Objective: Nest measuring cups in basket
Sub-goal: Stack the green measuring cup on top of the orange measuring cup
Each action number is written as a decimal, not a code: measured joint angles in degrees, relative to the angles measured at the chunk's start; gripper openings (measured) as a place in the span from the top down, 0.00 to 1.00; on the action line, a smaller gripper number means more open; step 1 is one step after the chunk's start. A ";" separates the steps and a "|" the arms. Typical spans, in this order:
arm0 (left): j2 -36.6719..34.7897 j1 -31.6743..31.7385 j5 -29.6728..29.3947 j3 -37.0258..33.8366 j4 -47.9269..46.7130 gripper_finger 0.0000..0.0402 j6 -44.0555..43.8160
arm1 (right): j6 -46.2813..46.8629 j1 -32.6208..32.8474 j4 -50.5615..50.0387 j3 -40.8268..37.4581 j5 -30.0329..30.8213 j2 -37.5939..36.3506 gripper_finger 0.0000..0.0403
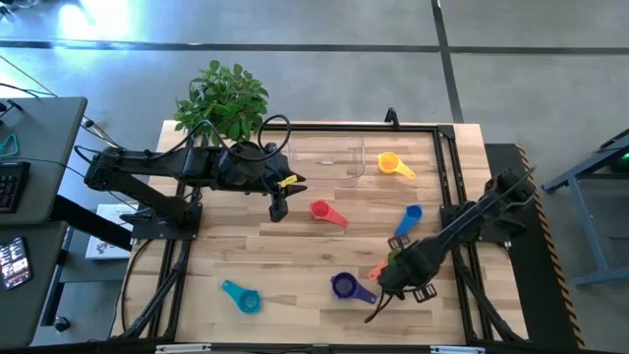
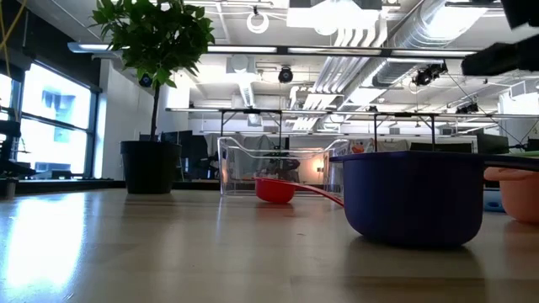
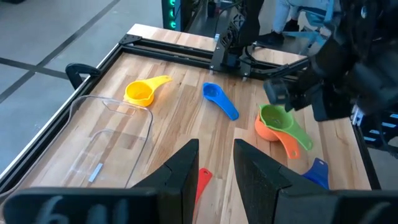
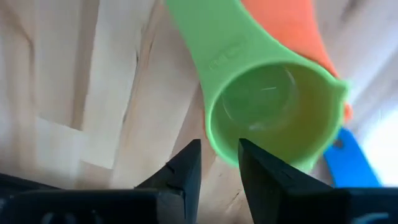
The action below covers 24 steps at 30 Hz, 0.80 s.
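Observation:
The green cup (image 4: pixel 273 106) sits nested in the orange cup (image 3: pixel 266 130) near the table's right edge. My right gripper (image 4: pixel 219 149) is open just above them. One finger is over the green bowl and one is outside its rim. My left gripper (image 1: pixel 278 209) is open and hangs empty over the table middle, beside the red cup (image 1: pixel 324 213). The clear basket (image 1: pixel 334 157) stands at the far edge, with the yellow cup (image 1: pixel 393 165) to its right. The blue cup (image 1: pixel 406 221), purple cup (image 1: pixel 346 287) and teal cup (image 1: pixel 241 296) lie apart on the wood. My right gripper comes from above with its fingers on either side of the green cup's rim (image 4: pixel 211 134). I cannot tell whether they touch it. The green cup rests inside the orange cup on the table.
A potted plant (image 1: pixel 224 98) stands at the far left corner, behind my left arm. A black frame rail (image 1: pixel 447 187) runs along the table's right side. Bare wood lies open at the near left, around the teal cup.

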 joint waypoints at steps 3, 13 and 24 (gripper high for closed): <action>0.00 0.01 0.00 0.00 -0.02 0.78 0.00 | 7.55 0.00 0.40 0.00 0.08 -3.27 0.76; 0.00 0.01 0.00 0.00 -0.02 0.78 0.00 | 46.12 0.59 7.52 0.00 9.24 -12.00 0.76; 0.00 0.45 0.02 0.00 -0.04 0.78 1.13 | 87.28 10.32 5.42 0.00 26.66 -13.77 0.76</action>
